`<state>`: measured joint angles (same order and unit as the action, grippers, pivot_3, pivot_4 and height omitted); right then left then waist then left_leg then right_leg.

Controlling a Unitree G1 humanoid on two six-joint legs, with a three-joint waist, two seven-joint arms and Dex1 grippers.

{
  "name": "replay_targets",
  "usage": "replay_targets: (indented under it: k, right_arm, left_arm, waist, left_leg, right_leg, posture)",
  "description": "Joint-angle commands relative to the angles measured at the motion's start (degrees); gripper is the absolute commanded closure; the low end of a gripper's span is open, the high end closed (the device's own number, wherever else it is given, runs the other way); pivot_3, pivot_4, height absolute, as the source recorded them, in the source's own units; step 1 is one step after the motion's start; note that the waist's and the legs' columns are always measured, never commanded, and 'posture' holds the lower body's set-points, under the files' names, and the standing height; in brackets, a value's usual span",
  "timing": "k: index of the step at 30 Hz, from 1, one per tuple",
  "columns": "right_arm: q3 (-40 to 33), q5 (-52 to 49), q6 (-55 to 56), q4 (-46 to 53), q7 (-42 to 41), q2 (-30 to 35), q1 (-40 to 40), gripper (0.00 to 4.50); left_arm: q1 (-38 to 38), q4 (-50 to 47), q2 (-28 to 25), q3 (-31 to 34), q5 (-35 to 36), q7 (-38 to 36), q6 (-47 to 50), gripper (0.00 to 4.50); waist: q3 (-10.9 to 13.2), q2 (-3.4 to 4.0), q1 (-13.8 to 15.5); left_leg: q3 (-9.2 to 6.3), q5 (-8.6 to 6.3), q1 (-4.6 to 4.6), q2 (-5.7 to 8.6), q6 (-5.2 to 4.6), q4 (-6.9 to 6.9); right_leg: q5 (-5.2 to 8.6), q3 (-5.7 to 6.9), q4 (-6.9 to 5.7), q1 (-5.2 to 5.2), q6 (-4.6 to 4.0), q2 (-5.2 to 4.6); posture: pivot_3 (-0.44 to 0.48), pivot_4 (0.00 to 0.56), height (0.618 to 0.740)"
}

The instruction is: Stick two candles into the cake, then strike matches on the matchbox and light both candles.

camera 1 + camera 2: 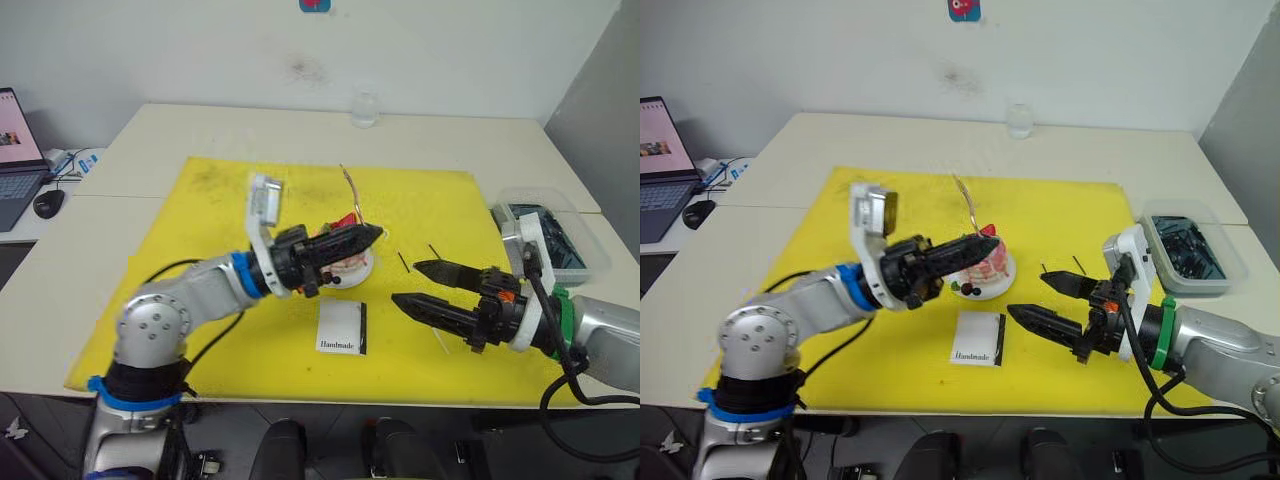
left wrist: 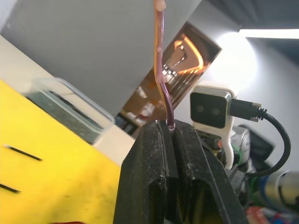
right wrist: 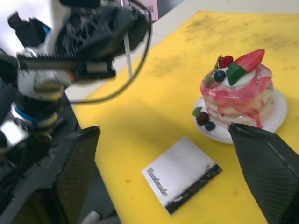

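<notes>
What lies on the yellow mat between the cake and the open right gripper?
Two short dark matches lie on the yellow mat between the cake and the right gripper, as the right eye view shows.

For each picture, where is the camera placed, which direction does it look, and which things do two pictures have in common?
Left and right eye views: on the head, looking forward and down at the yellow mat; both arms show.
Left wrist view: along the left gripper, shut on a candle.
Right wrist view: between the open right gripper fingers, towards the cake and matchbox.
Shared: both wrist views show the other gripper.
</notes>
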<state>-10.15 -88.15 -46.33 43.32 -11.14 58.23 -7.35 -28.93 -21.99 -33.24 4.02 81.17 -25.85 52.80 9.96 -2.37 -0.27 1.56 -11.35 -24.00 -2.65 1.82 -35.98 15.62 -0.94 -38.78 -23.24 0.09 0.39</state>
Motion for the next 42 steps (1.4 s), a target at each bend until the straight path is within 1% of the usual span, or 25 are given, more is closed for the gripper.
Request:
replay_targets:
  k: [1,3,5,7,8,9,12,16,21,28,37,42]
  right_arm:
    - [-1.59,6.22,0.28,2.56,-4.41,1.93,-0.6,0.07]
    - [-0.49,9.57,0.59,3.01,-5.46,2.11,-1.92,0.07]
    - [1.65,14.52,0.98,3.07,-5.05,1.33,-4.29,0.07]
    - [3.77,17.84,0.87,2.98,-5.17,0.22,-6.66,0.07]
    - [4.71,18.96,0.63,2.86,-5.01,-0.4,-7.74,0.07]
    - [5.58,20.11,0.36,2.77,-4.86,-1.06,-8.81,0.07]
    - [7.32,22.4,-0.46,2.51,-4.84,-2.65,-10.85,0.07]
    - [9.25,26.05,-1.32,2.2,-4.56,-4.44,-12.3,0.07]
    - [10.19,28.28,-2.54,3.45,-4.77,-6.0,-11.72,0.07]
    - [10.57,30.36,-3.65,4.61,-4.76,-7.53,-10.59,0.07]
    - [10.11,30.92,-5.07,5.56,-4.8,-8.88,-10.35,0.07]
    - [9.47,30.49,-5.95,6.39,-4.54,-8.98,-10.11,0.07]
  left_arm:
    - [-2.16,0.63,-8.3,2.82,-10.18,-8.6,-3.03,4.5]
    - [-2.41,3.38,-11.91,1.88,-17.99,-13.15,-6.99,4.5]
    - [-2.82,6.97,-12.58,0.15,-25.42,-16.14,-12.26,4.5]
    - [-3.39,10.63,-11.13,-1.41,-31.26,-18.04,-16.95,4.5]
    - [-3.43,11.99,-10.39,-2.35,-33.53,-19.15,-18.56,4.5]
    - [-3.53,13.33,-9.44,-3.15,-35.79,-20.02,-20.3,4.5]
    - [-3.81,16.6,-6.06,-4.58,-40.49,-21.23,-23.87,4.5]
    - [-4.69,22.18,-1.62,-5.88,-46.45,-22.32,-29.31,4.5]
    - [-5.62,24.8,1.54,-5.72,-47.68,-24.82,-28.88,4.5]
    - [-5.95,25.74,3.39,-5.83,-49.57,-26.9,-29.26,4.5]
    - [-5.89,30.13,8.06,-5.15,-53.97,-25.48,-34.35,4.5]
    - [-5.68,30.96,9.1,-5.11,-55.14,-25.73,-34.88,4.5]
  waist:
    - [0.03,0.01,0.0]
    - [0.06,0.03,0.0]
    - [0.09,0.09,0.02]
    - [0.1,0.08,0.11]
    - [0.1,0.08,0.13]
    - [0.1,0.08,0.13]
    - [0.1,0.08,0.14]
    - [0.1,0.07,0.16]
    - [0.1,0.07,0.13]
    - [0.1,0.07,0.11]
    - [0.09,0.07,0.11]
    - [0.09,0.07,0.11]
  left_leg:
    - [0.0,0.0,-0.01,0.0,0.01,0.01]
    - [-0.01,0.0,-0.01,-0.03,0.01,0.04]
    - [-0.01,-0.01,0.01,-0.04,0.01,0.06]
    - [0.01,-0.01,0.0,-0.06,0.01,0.06]
    - [0.0,-0.01,-0.02,-0.11,0.01,0.05]
    - [0.02,-0.01,-0.06,-0.08,0.01,0.05]
    - [0.03,-0.01,-0.28,-0.07,-0.01,0.03]
    - [0.06,-0.02,-0.67,-0.06,-0.04,0.0]
    - [0.07,-0.02,-0.77,-0.07,-0.04,-0.01]
    - [0.06,-0.02,-0.74,-0.06,-0.04,-0.08]
    - [0.07,-0.01,-0.72,-0.05,-0.05,-0.14]
    - [0.06,-0.01,-0.72,-0.05,-0.05,-0.15]
  right_leg:
    - [0.0,0.01,0.01,-0.03,-0.01,0.01]
    - [0.03,0.03,0.02,-0.03,-0.05,0.0]
    - [0.08,0.02,0.05,-0.04,-0.15,-0.02]
    - [0.17,0.02,0.06,-0.04,-0.29,-0.1]
    - [0.17,0.01,0.09,-0.03,-0.29,-0.37]
    - [0.16,0.02,0.12,-0.04,-0.28,-0.42]
    - [-0.02,0.04,0.26,-0.1,0.04,-0.46]
    - [-0.04,0.1,0.28,-0.41,0.11,-0.44]
    - [-0.02,0.16,0.21,-0.52,0.14,-0.38]
    - [-0.02,0.16,0.05,-0.52,0.15,-0.32]
    - [-0.03,0.15,-0.05,-0.52,0.17,-0.2]
    - [-0.03,0.15,-0.08,-0.51,0.17,-0.17]
  posture:
    - [0.0,0.15,0.74]
    - [0.0,0.15,0.74]
    - [0.0,0.15,0.74]
    - [0.0,0.15,0.74]
    - [0.0,0.15,0.74]
    - [0.0,0.15,0.74]
    - [0.0,0.15,0.74]
    - [0.0,0.15,0.74]
    - [0.0,0.15,0.74]
    - [0.0,0.15,0.74]
    - [0.0,0.15,0.74]
    - [0.0,0.15,0.74]
